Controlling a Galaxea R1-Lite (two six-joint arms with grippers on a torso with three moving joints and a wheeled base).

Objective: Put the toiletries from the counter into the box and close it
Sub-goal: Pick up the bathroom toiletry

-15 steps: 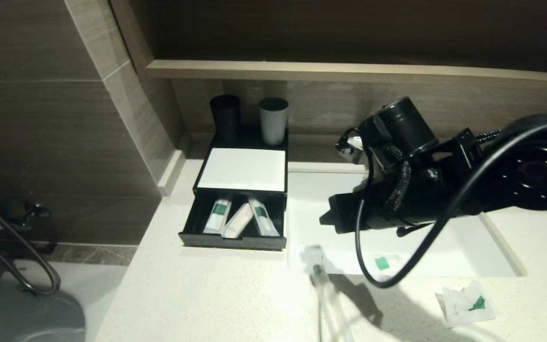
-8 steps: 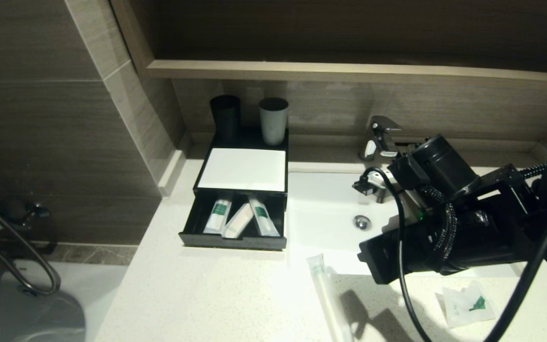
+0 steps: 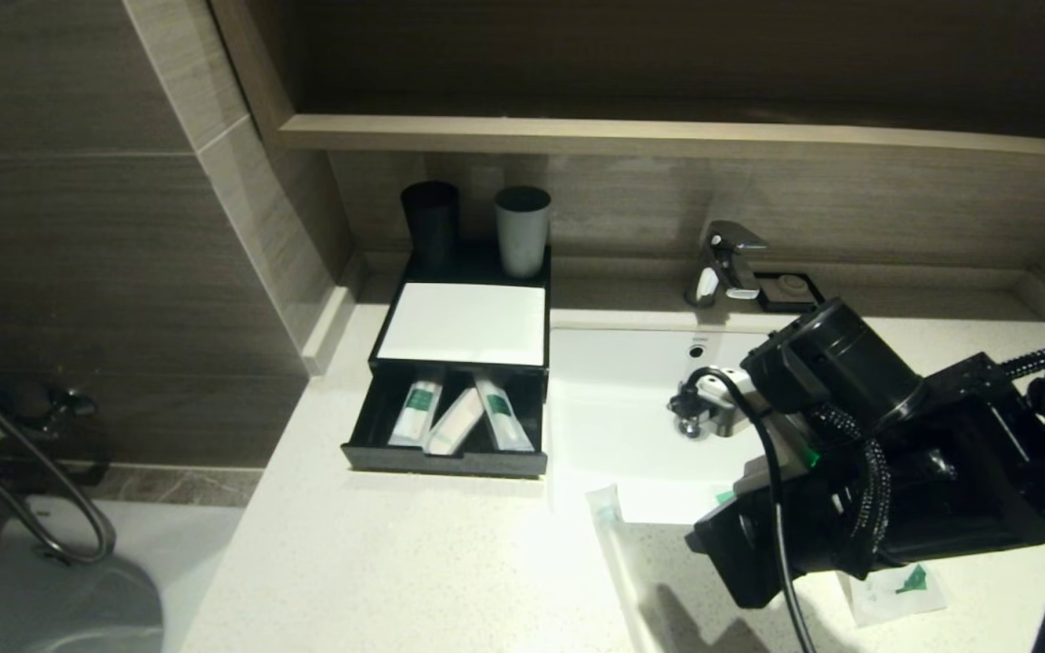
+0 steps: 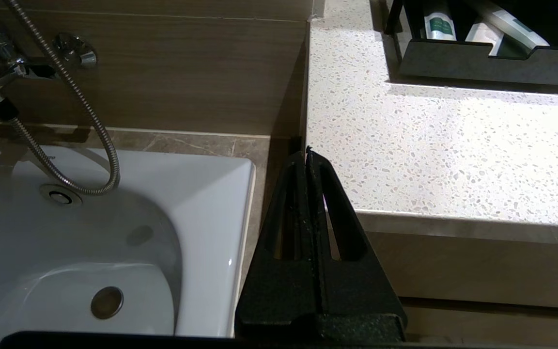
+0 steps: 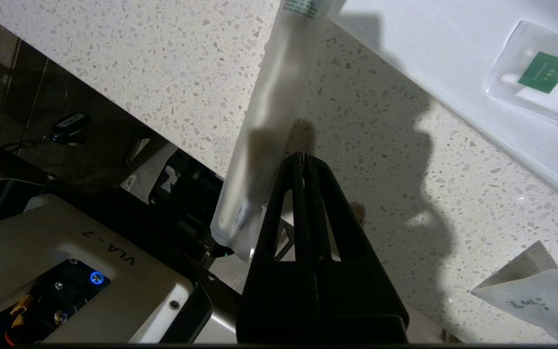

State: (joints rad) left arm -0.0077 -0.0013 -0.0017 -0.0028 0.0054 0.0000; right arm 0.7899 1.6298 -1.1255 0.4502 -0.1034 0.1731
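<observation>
Above the counter (image 3: 414, 562) front, right gripper (image 5: 303, 156) angled down, fingers together, empty.

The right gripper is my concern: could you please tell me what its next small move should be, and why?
Probably open and shift sideways onto the long packet. The right gripper is shut, seemingly empty, beside that packet, which lies on the counter overhanging its edge; the left gripper hangs idle.

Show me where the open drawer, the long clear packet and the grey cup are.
open drawer (image 3: 445, 458), head view, front wall.
long clear packet (image 5: 269, 111), right wrist view, middle of its length.
grey cup (image 3: 522, 231), head view, side wall.
</observation>
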